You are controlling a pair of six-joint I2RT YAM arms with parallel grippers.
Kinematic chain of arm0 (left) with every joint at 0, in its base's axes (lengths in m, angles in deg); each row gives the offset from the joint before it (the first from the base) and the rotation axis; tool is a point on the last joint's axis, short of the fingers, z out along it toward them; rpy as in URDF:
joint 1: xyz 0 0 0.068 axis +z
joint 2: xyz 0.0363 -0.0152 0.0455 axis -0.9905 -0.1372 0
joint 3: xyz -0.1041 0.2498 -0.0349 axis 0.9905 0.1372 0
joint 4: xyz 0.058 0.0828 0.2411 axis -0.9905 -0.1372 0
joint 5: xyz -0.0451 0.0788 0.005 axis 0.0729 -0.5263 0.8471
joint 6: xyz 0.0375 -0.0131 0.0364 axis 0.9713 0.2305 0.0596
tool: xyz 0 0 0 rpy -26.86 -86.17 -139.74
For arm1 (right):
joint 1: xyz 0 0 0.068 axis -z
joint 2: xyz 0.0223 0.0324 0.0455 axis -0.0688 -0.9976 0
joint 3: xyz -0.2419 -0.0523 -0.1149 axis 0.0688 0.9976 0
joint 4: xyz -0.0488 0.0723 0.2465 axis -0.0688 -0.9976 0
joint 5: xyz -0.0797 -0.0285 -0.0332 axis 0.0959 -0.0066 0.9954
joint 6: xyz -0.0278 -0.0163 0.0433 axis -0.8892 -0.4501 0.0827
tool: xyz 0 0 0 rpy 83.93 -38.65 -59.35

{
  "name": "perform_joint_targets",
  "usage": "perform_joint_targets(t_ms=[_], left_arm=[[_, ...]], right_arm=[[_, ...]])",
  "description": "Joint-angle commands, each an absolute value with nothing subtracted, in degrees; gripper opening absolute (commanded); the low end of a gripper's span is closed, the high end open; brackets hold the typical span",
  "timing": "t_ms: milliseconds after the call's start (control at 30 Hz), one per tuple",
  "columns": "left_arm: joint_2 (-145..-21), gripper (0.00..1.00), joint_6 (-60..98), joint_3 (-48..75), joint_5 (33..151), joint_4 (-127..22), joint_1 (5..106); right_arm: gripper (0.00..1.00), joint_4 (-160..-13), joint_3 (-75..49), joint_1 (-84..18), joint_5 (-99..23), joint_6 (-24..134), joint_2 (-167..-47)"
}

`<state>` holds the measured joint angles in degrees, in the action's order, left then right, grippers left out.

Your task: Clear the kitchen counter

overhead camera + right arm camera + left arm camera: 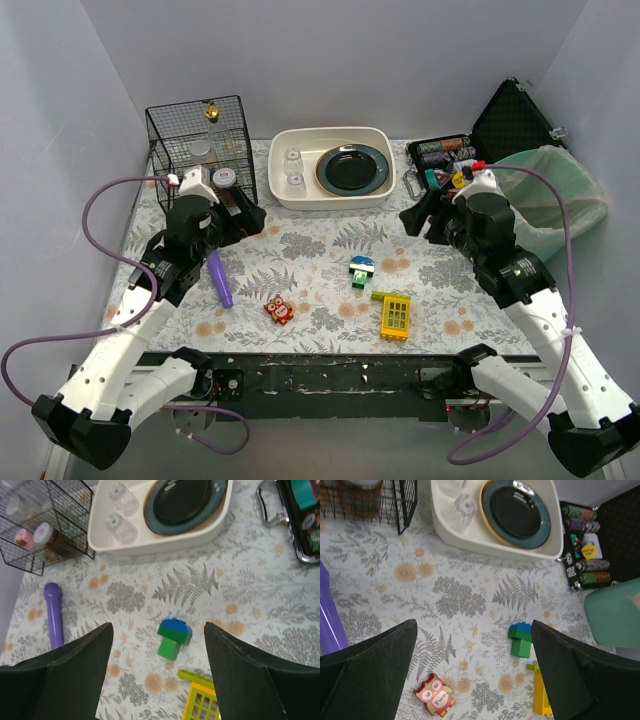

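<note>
Kitchen counter (320, 250): the fern-and-flower tabletop fills the middle of the scene, from the arms' bases to the far wall.

Containers, far edge, left to right:
- Black wire basket (160, 140), far left corner. It holds several jars, one with a pink lid (224, 178). The labels cannot be read.
- White basin (330, 203), far centre. A dark plate with a teal rim (353, 168) leans in its right half. Two clear glasses (292, 157) stand one behind the other in its left half.
- Black case (515, 120), far right, with its lid raised. Its tray holds rows of poker chips (440, 152).
- Green bag (560, 190), just right of the case. Its contents cannot be made out.

Loose items on the counter:
- Purple cylinder (219, 278), near left.
- Red owl toy (279, 309), near centre.
- Green-and-blue block (361, 271), centre.
- Yellow grid toy (396, 316) with a green handle, just near and right of the block.

Grippers:
- Left gripper (474, 645) hangs above the counter beside the basket, fingers spread wide and holding nothing.
- Right gripper (157, 630) hangs above the counter beside the case, fingers spread apart and holding nothing.
</note>
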<state>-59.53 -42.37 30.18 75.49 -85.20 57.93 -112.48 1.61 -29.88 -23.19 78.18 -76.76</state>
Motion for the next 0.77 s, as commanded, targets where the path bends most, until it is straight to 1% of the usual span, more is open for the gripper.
perform_joint_targets(t_ms=[0,167,400,533,733], left_arm=[[-58.6,0.98,-39.6,24.8,71.3,-86.6,58.0],[-59.2,0.98,-39.1,24.7,70.6,-86.7,57.9],[-61.1,0.98,-39.6,24.8,70.5,-84.5,57.9],[-62.6,0.98,-39.6,24.9,69.9,-83.4,57.9],[-63.9,0.98,-40.2,25.3,70.1,-82.4,58.0]], right_arm=[[0.81,-109.4,9.1,-29.9,-21.5,77.6,-70.4],[0.81,-109.2,18.4,-30.0,-21.0,77.6,-65.3],[0.81,-106.3,27.4,-29.9,-23.1,79.8,-59.7],[0.81,-105.1,29.5,-29.9,-23.6,80.2,-59.5],[0.81,-105.4,28.7,-29.9,-24.0,80.0,-62.4]])
